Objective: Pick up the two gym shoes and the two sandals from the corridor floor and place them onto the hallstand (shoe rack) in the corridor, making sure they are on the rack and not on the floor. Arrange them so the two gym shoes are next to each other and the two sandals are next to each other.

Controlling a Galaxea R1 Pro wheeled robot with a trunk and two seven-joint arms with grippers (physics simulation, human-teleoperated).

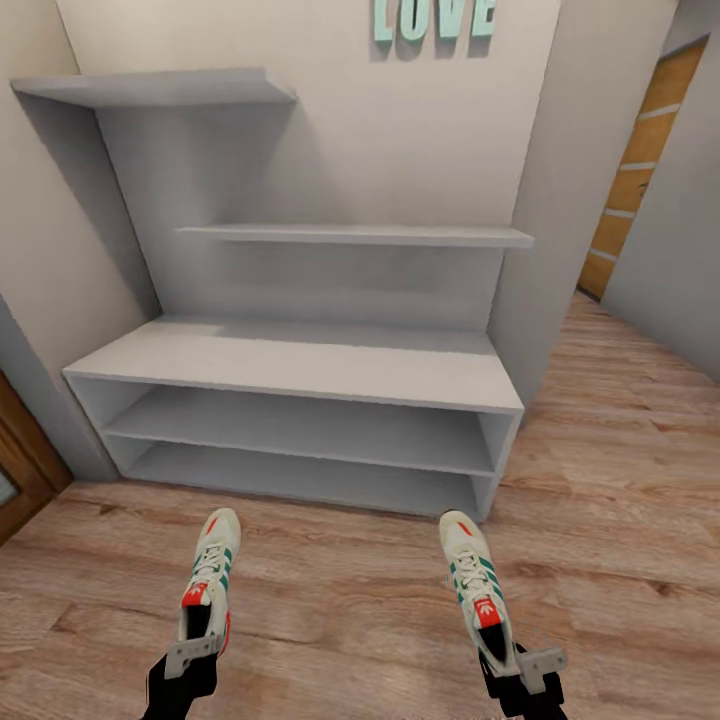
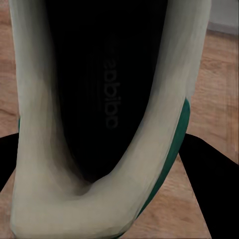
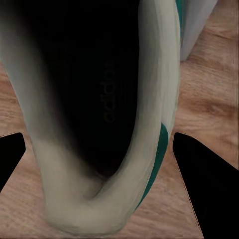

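While both arms reach forward, left tool [image 1: 196, 640] and right tool [image 1: 512, 650] each pinch a gym shoe [image 1: 209, 573] heel

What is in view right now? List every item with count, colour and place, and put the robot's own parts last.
gym shoes: two, cream-white with teal stripes and red-orange patches; one held at its heel by the left gripper, the other by the right gripper, toes pointing at the rack, apart from each other.
hallstand: one, pale grey-white, against the wall ahead; bench top, two low open shelves, stepped shelves above, with no shoes on it.
corridor floor: light brown wood planks.
LOVE letters: one set, mint green, on the wall above the rack.
doors: two, brown wood, one far right, one far left.
left gripper: black, shut on a shoe's heel.
right gripper: black, shut on the other shoe's heel.
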